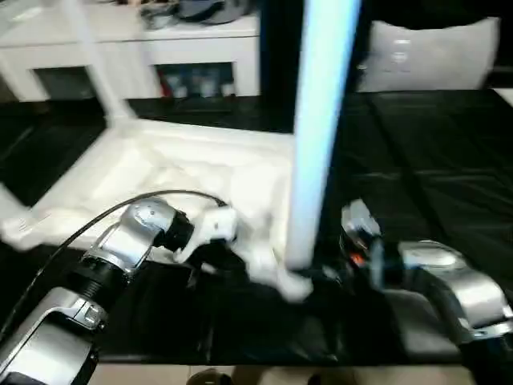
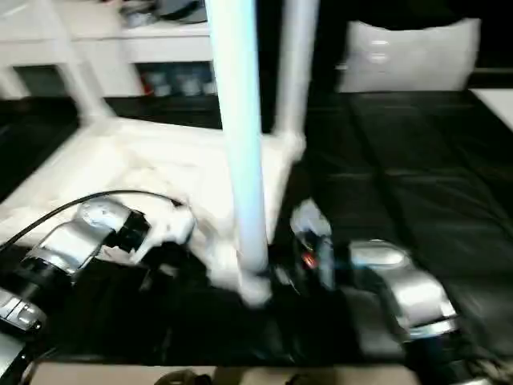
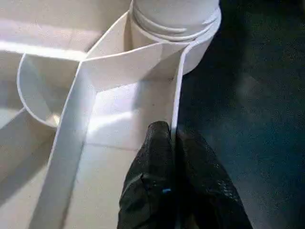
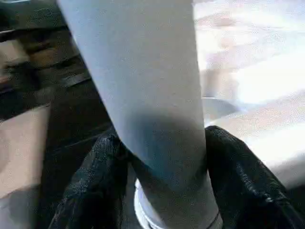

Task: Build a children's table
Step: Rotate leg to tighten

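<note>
The white table top (image 1: 160,172) lies upside down on a black surface. One white leg (image 1: 321,136) stands upright in the near right corner socket (image 3: 176,19). My right gripper (image 4: 162,136) is shut on this leg low down, one black finger (image 4: 100,176) on each side of it. My left gripper (image 3: 172,136) is shut on the table top's raised rim (image 3: 177,86), just beside that socket. Two more legs stand at the far left corner (image 1: 100,64) and the far right corner (image 2: 292,72).
A white cabinet (image 1: 120,40) runs along the back left, and a grey-white cushion (image 1: 433,52) sits at the back right. Black surface (image 1: 433,160) stretches to the right of the table top. A black cable (image 1: 120,204) arcs over my left wrist.
</note>
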`<state>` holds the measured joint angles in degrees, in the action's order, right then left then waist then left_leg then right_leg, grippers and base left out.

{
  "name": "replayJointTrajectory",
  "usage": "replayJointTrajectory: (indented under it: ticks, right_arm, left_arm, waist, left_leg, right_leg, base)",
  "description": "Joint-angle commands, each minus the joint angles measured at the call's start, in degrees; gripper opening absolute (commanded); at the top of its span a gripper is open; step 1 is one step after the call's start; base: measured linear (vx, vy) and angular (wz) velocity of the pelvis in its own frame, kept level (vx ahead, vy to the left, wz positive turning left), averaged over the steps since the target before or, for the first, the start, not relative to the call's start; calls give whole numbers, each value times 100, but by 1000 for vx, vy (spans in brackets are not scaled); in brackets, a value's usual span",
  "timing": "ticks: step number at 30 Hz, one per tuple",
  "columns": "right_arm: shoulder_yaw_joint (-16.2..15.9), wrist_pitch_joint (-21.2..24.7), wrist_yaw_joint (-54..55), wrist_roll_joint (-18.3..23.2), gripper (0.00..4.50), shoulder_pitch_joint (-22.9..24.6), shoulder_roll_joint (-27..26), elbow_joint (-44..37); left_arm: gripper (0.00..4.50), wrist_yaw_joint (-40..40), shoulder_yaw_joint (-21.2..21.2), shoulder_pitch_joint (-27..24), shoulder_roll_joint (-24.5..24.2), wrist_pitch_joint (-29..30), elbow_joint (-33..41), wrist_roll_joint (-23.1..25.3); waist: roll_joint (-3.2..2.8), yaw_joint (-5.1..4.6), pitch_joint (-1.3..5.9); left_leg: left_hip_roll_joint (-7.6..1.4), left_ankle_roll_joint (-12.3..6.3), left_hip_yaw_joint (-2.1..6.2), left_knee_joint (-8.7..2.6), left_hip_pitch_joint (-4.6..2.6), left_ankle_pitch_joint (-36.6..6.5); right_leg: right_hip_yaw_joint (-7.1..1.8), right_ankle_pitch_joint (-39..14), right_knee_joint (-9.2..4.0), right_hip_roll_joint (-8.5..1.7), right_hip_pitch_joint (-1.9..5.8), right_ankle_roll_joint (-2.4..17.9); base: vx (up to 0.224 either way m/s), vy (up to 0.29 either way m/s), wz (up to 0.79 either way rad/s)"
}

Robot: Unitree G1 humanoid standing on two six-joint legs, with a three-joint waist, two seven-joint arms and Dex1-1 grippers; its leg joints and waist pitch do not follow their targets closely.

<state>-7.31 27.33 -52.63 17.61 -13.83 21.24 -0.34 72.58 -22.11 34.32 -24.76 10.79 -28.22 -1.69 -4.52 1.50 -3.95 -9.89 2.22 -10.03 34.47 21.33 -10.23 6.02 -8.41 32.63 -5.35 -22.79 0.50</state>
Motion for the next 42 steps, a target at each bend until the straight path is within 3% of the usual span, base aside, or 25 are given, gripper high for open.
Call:
replayJointTrajectory:
  ticks: [1, 3, 6, 7, 8, 9, 10, 11, 13, 16, 17, 18, 22, 25, 28, 30, 32, 33, 34, 38, 42]
  right_arm:
    - [-130, 109, 692, -176, 205, -81, -359, 164]
    - [-44, 140, 1225, -296, 204, -134, -640, 235]
    - [44, 159, 1929, -476, 200, -227, -1025, 325]
    - [85, 156, 2192, -541, 199, -263, -1191, 360]
    - [85, 156, 2192, -541, 199, -263, -1191, 360]
    - [233, 146, 2918, -693, 198, -397, -1657, 504]
    - [234, 148, 3012, -724, 198, -419, -1720, 526]
    - [161, 182, 3324, -903, 198, -486, -1909, 604]
    - [51, 138, 3458, -1064, 198, -502, -1956, 656]
    - [83, 48, 3433, -994, 198, -472, -1991, 649]
    - [122, 8, 3430, -957, 232, -461, -2010, 643]
    - [175, -78, 3411, -954, 265, -437, -1977, 638]
    - [271, -245, 3160, -937, 300, -338, -1815, 529]
    - [376, -396, 2857, -800, 318, -256, -1598, 411]
    - [516, -528, 2239, -532, 350, -152, -1178, 236]
    - [546, -597, 1666, -383, 363, -82, -788, 136]
    - [549, -656, 1077, -270, 393, -21, -401, 84]
    - [546, -668, 987, -260, 401, -15, -341, 85]
    - [437, -691, 500, -236, 401, -5, -13, 77]
    - [208, -680, -425, -17, 415, 1, 467, -1]
    - [56, -613, -1091, 186, 415, -58, 757, 15]
  left_arm:
    - [0, -647, 255, -46, 325, 415, 367, -90]
    - [0, -1005, 324, -104, 511, 672, 502, -40]
    - [0, -1573, 411, -154, 833, 989, 618, 11]
    - [0, -1816, 432, -163, 956, 1102, 669, 39]
    - [0, -1816, 432, -163, 956, 1102, 669, 39]
    - [0, -2477, 540, -167, 1361, 1442, 803, 136]
    - [0, -2583, 553, -159, 1439, 1498, 821, 152]
    - [0, -2987, 598, -126, 1748, 1723, 924, 215]
    - [0, -3156, 587, -112, 1899, 1837, 1026, 251]
    - [0, -3125, 524, -143, 1896, 1879, 1126, 292]
    - [0, -3101, 493, -153, 1876, 1882, 1155, 311]
    - [0, -3020, 424, -181, 1777, 1865, 1203, 338]
    - [0, -2633, 346, -264, 1477, 1766, 1324, 378]
    - [0, -2361, 326, -309, 1232, 1685, 1350, 341]
    - [0, -1883, 254, -355, 836, 1362, 1287, 317]
    - [0, -1484, 183, -366, 563, 1077, 1187, 279]
    - [0, -1075, 101, -360, 318, 779, 1107, 242]
    - [0, -1009, 95, -359, 285, 768, 1101, 233]
    - [0, -680, 32, -333, 131, 468, 994, 223]
    - [0, -172, -132, -254, -98, 164, 825, 224]
    - [0, 335, -254, -182, -207, -181, 670, 131]
  waist:
    - [31, -96, 287]
    - [22, -204, 297]
    - [5, -345, 259]
    - [-26, -374, 259]
    - [-20, -400, 254]
    - [-85, -430, 254]
    - [-38, -485, 252]
    - [-29, -495, 266]
    - [-52, -524, 276]
    - [-41, -541, 309]
    - [-56, -538, 325]
    - [-71, -527, 339]
    - [-62, -496, 353]
    - [-71, -461, 376]
    - [-68, -365, 458]
    - [-58, -300, 462]
    - [-55, -225, 444]
    - [-77, -172, 433]
    - [-78, -155, 429]
    - [-67, -22, 410]
    - [-20, 89, 384]
  left_leg:
    - [-243, 99, 257, -472, -98, -2725]
    - [-242, 69, 281, -484, -97, -2827]
    - [-218, 53, 282, -461, -165, -3074]
    - [-211, 37, 293, -459, -179, -3133]
    - [-221, 38, 297, -472, -179, -3170]
    - [-222, 68, 314, -483, -178, -3232]
    - [-217, 91, 320, -476, -185, -3290]
    - [-212, 91, 327, -476, -175, -3253]
    - [-218, 12, 324, -502, -127, -3110]
    - [-212, -132, 306, -509, -29, -2727]
    - [-219, -205, 290, -511, -10, -2556]
    - [-222, -263, 270, -497, -13, -2379]
    - [-240, -406, 239, -485, 51, -1919]
    - [-246, -468, 220, -460, 30, -1698]
    - [-236, -710, 204, -376, 88, -922]
    - [-236, -893, 191, -349, 104, -642]
    - [-255, -928, 177, -356, 71, -729]
    - [-272, -876, 164, -363, 35, -802]
    - [-278, -837, 166, -372, 27, -852]
    - [-317, -649, 163, -406, -33, -1261]
    - [-311, -526, 139, -418, -31, -1456]
  right_leg:
    - [-82, -3980, -642, -370, 205, 248]
    - [-45, -3835, -663, -371, 237, 246]
    - [28, -3897, -741, -366, 188, 234]
    - [65, -3935, -769, -370, 210, 190]
    - [67, -3914, -778, -368, 213, 182]
    - [66, -3824, -755, -373, 223, 202]
    - [94, -3809, -787, -363, 201, 231]
    - [90, -3775, -763, -365, 236, 221]
    - [30, -3596, -728, -380, 262, 243]
    - [-53, -3209, -667, -407, 300, 406]
    - [-84, -2985, -640, -407, 304, 506]
    - [-111, -2748, -615, -405, 297, 631]
    - [-156, -2177, -507, -394, 352, 915]
    - [-166, -2034, -494, -389, 354, 972]
    - [-194, -1132, -349, -383, 404, 1169]
    - [-187, -756, -308, -360, 387, 1265]
    - [-190, -984, -326, -355, 372, 1230]
    - [-202, -1150, -333, -355, 344, 1233]
    - [-197, -1205, -330, -343, 340, 1239]
    - [-224, -1559, -350, -339, 302, 1192]
    - [-253, -2010, -377, -370, 298, 1099]
  base:
    - [0, 0, 0]
    - [0, 0, 0]
    - [0, 0, 0]
    - [0, 0, 0]
    - [0, 0, 0]
    - [0, 0, 0]
    - [0, 0, 0]
    - [0, 0, 0]
    - [0, 0, 0]
    - [0, 0, 0]
    - [0, 0, 0]
    - [58, -22, 3]
    - [0, 0, 0]
    - [0, 0, 0]
    - [0, 0, 0]
    - [0, 0, 0]
    - [0, 0, 0]
    - [0, 0, 0]
    - [0, 0, 0]
    - [0, 0, 0]
    - [0, 0, 0]
